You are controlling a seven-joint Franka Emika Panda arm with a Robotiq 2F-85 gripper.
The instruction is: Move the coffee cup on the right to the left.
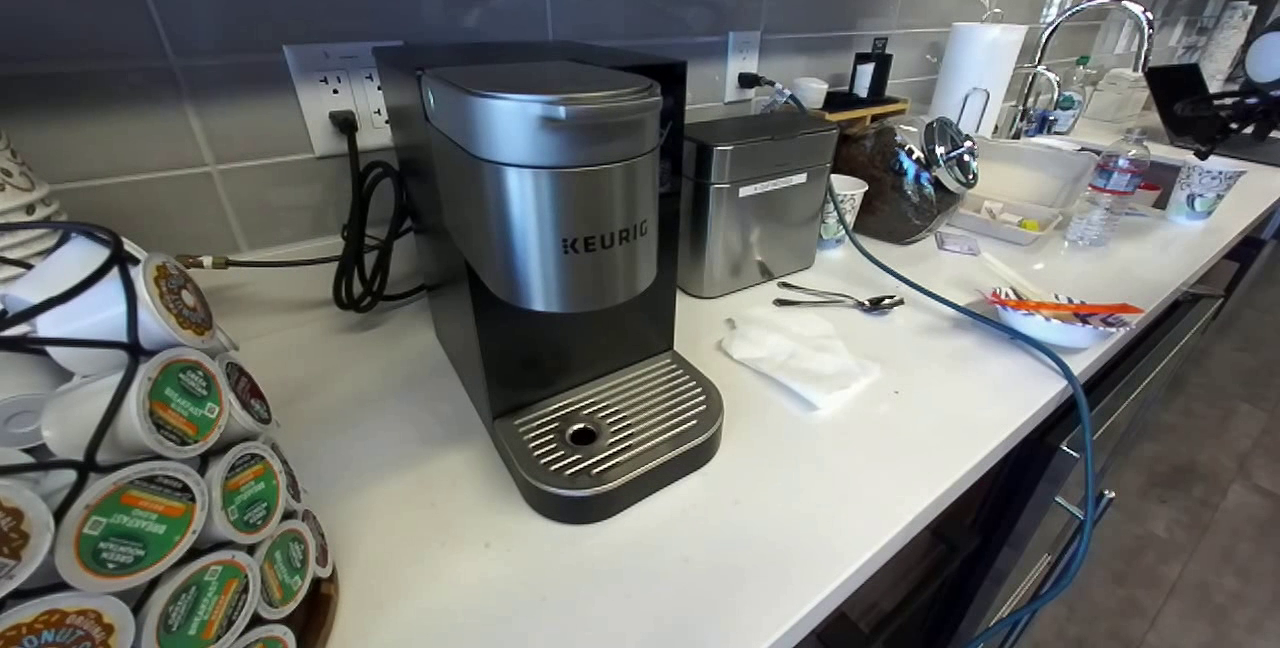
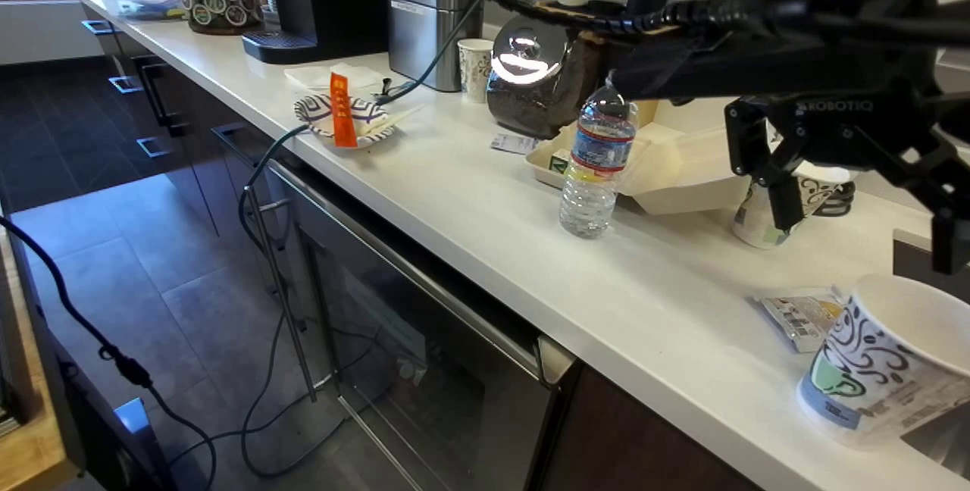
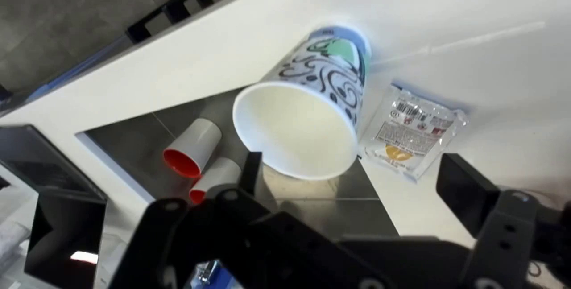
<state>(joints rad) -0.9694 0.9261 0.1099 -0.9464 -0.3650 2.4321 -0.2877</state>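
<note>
The coffee cup, white with dark swirls and a blue base band, stands upright near the counter's front edge by the sink. It shows in both exterior views (image 1: 1200,190) (image 2: 871,370) and in the wrist view (image 3: 330,68), where its open mouth faces the camera. My gripper (image 2: 868,229) is open and empty, above and behind the cup. In the wrist view the gripper (image 3: 357,182) has its fingers wide apart; one fingertip overlaps the cup's rim in the picture, and I cannot tell whether they touch.
A flat packet (image 3: 410,133) lies beside the cup. The sink (image 3: 357,211) holds two white-and-red cups (image 3: 196,144). Another patterned cup (image 2: 815,188) stands behind the gripper. A water bottle (image 2: 595,165), takeout box (image 2: 682,180), patterned bowl (image 2: 311,116) and coffee machine (image 1: 560,228) stand farther along.
</note>
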